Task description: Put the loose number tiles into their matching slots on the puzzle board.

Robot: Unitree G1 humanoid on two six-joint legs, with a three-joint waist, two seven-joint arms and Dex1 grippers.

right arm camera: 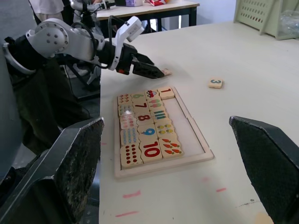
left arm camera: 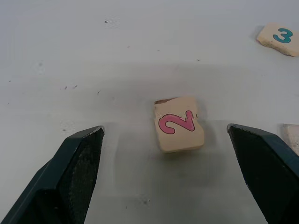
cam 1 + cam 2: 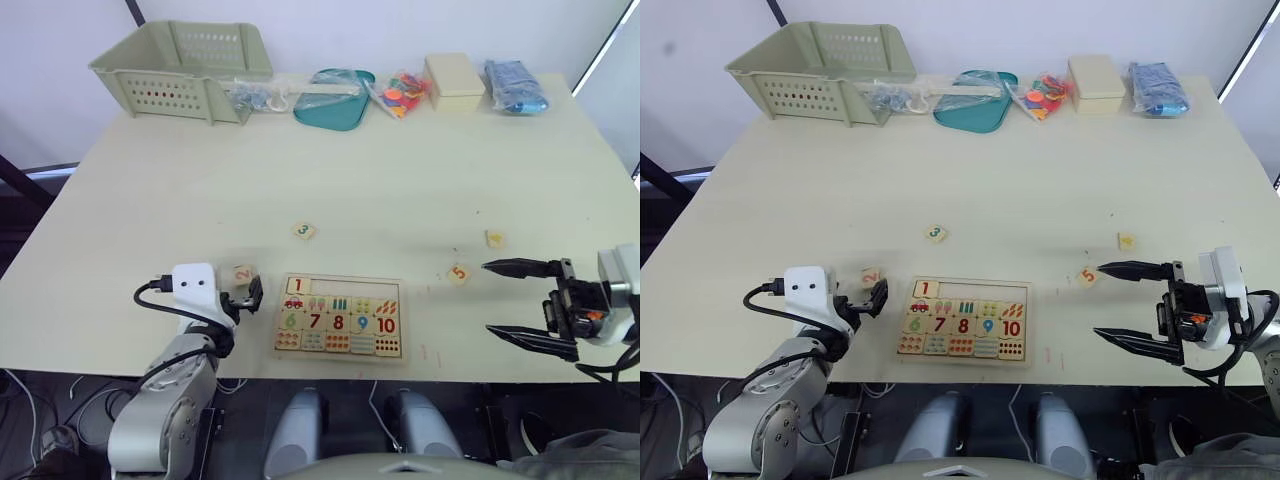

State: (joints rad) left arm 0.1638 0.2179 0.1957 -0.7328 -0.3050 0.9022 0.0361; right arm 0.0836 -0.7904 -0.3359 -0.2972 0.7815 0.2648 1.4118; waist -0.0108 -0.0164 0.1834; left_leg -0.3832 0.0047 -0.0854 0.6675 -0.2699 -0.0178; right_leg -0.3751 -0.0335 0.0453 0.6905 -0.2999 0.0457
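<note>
The puzzle board (image 1: 161, 166) lies near the table's front edge. Tile 1 (image 3: 298, 286) sits in the first slot of its upper row; the other slots (image 3: 355, 288) are bare wood. Tile 2 (image 2: 179, 124) lies flat on the table just left of the board, between the tips of my open left gripper (image 2: 166, 129), touching neither finger. Tile 3 (image 3: 304, 231) rests farther back, beyond the board. Tile 5 (image 3: 458, 273) and tile 4 (image 3: 494, 238) lie right of the board. My right gripper (image 3: 502, 301) hovers open and empty, just right of tile 5.
Along the table's far edge stand a green perforated basket (image 3: 185, 65), a teal tray (image 3: 335, 98), a bag of coloured pieces (image 3: 400, 95), a cream box (image 3: 455, 80) and a blue bag (image 3: 513, 85). The table's front edge runs nearer to me than both grippers.
</note>
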